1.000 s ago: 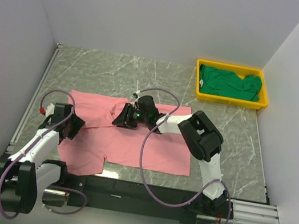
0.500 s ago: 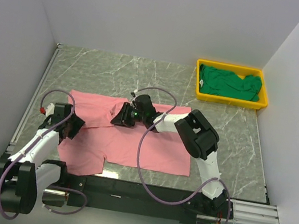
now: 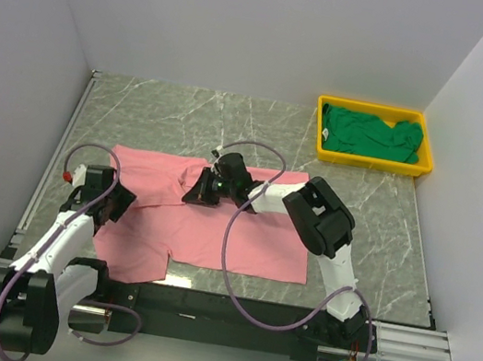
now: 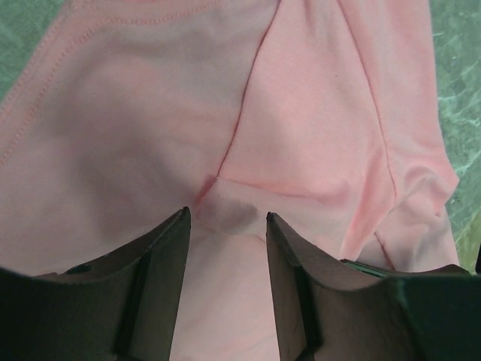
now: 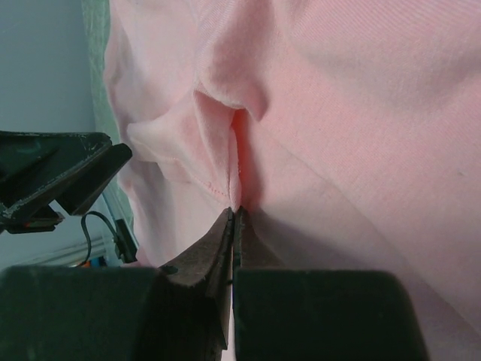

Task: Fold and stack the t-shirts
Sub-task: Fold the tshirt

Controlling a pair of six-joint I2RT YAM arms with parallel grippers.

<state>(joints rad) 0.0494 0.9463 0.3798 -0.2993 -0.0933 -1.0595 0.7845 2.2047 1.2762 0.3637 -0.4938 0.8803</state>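
Right claw (image 5: 233,213) is pinched closed on a fold of the pink t-shirt (image 3: 250,238) near its far edge; left claw (image 4: 225,218) stands open over the shirt's left side.

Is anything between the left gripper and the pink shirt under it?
Nothing visible. The left gripper has its jaws open astride a raised fold of the plain pink cloth t-shirt, with only that cloth in the gap. The right gripper is shut on another fold of the same shirt, apart from the left one.
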